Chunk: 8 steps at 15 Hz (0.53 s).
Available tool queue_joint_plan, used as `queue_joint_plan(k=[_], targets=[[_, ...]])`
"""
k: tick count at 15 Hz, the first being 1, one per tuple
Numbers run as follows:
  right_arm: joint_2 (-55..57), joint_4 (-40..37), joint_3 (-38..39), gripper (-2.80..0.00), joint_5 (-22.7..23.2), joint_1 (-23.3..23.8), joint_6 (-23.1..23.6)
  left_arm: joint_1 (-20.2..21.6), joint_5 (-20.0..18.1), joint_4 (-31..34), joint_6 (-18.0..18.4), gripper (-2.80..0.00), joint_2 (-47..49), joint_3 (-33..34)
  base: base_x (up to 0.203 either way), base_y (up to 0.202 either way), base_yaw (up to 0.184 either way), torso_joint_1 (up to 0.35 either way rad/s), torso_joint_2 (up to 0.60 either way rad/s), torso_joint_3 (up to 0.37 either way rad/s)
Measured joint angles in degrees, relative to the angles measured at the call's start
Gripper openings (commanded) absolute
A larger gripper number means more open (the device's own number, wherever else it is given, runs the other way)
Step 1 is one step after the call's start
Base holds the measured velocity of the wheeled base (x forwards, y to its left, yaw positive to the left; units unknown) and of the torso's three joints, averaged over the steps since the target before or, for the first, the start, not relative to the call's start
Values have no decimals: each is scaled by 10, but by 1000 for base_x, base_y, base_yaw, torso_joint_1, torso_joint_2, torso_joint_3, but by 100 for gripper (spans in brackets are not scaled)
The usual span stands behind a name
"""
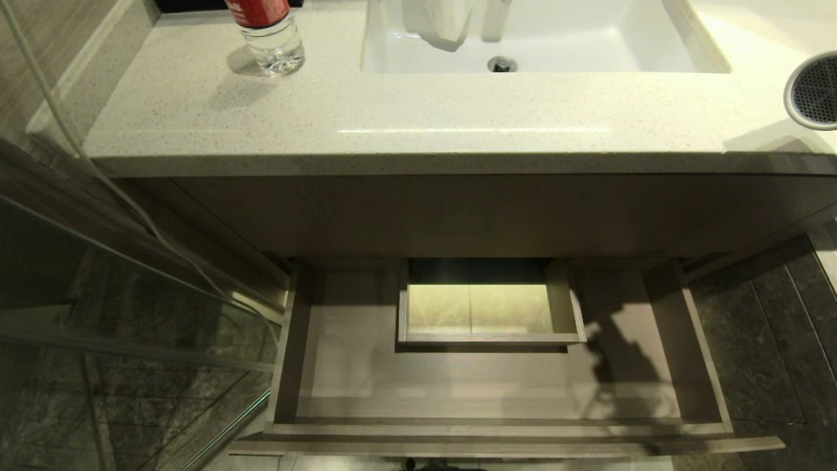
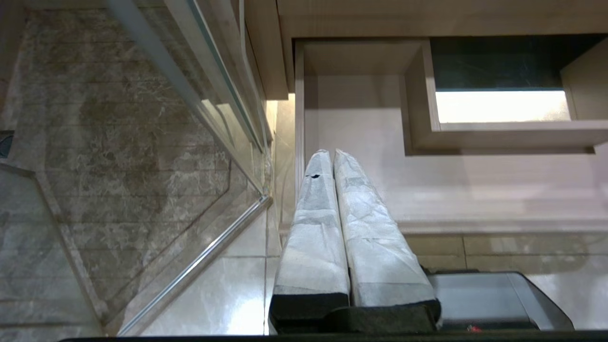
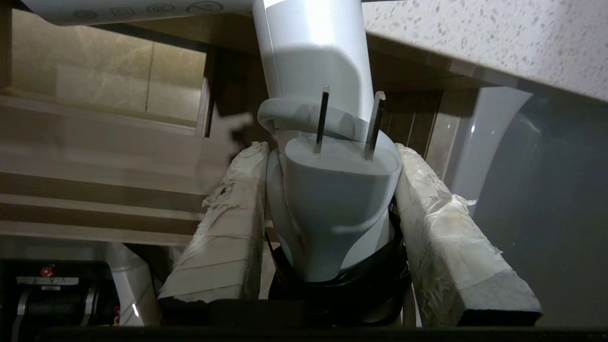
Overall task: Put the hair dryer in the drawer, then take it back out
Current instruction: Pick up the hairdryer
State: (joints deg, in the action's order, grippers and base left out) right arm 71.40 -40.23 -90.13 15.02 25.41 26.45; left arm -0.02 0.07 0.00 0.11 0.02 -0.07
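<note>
Surface: pale speckled stone worktop point(image 1: 405, 118) with a white sink basin point(image 1: 588, 46) set into its far side. A clear water bottle with a red label point(image 1: 269, 36) stood at far left on the worktop. Floor of dark marbled tile point(image 1: 778, 340); a glass panel point(image 1: 118, 314) ran along the left.

Below the worktop edge, the drawer point(image 1: 484, 386) was pulled out toward the near side, light wood-grain, its floor bare. A rectangular boxed cut-out point(image 1: 487, 307) sat at mid-back.

The hair dryer point(image 3: 313, 66) was outside the drawer, held up at the right, level with the worktop edge; in the head view only its round grey mesh grille point(image 1: 814, 90) showed at the right border. The right pincer point(image 3: 327, 190) was clenched on the hair dryer's handle, with the white plug point(image 3: 339, 190), two prongs showing, and the black tie point(image 3: 351, 285) between its wrapped fingers point(image 3: 228, 228).

The left pincer point(image 2: 332, 154) hung in front of the drawer, fingers pressed together, grasping nothing.
</note>
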Motion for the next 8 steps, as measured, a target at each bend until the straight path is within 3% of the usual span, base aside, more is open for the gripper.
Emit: queue_joint_plan(k=[8], targets=[[-7,0,7,-280,6,0,-2,0,0,0,0,-280,0,0,0,0,0,-273,-19,-295]])
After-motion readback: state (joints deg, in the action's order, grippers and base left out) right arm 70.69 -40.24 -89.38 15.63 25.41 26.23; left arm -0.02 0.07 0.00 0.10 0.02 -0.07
